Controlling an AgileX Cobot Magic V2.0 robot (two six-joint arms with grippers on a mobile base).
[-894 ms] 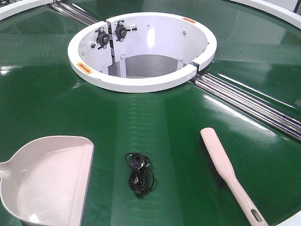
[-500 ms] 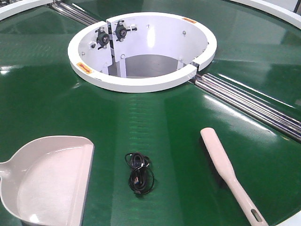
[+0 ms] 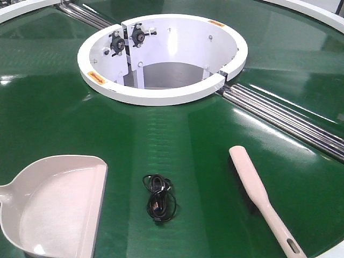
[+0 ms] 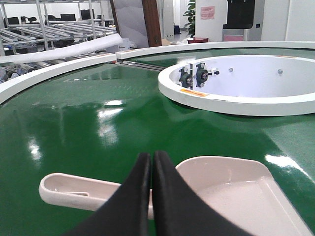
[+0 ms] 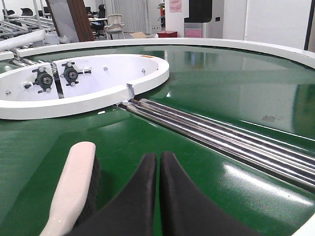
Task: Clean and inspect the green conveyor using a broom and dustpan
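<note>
Cable coil between dustpan and broom

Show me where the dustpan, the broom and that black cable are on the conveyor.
dustpan (image 3: 54, 207), front view, on the pan's flat floor.
broom (image 3: 248, 177), front view, on the back of its head.
black cable (image 3: 156, 184), front view, on the coil's upper bundle.

1 glossy green conveyor | 1 white ring hub, far | 1 beige plastic dustpan, near left | 1 beige plastic broom, near right | 1 coiled black cable
</note>
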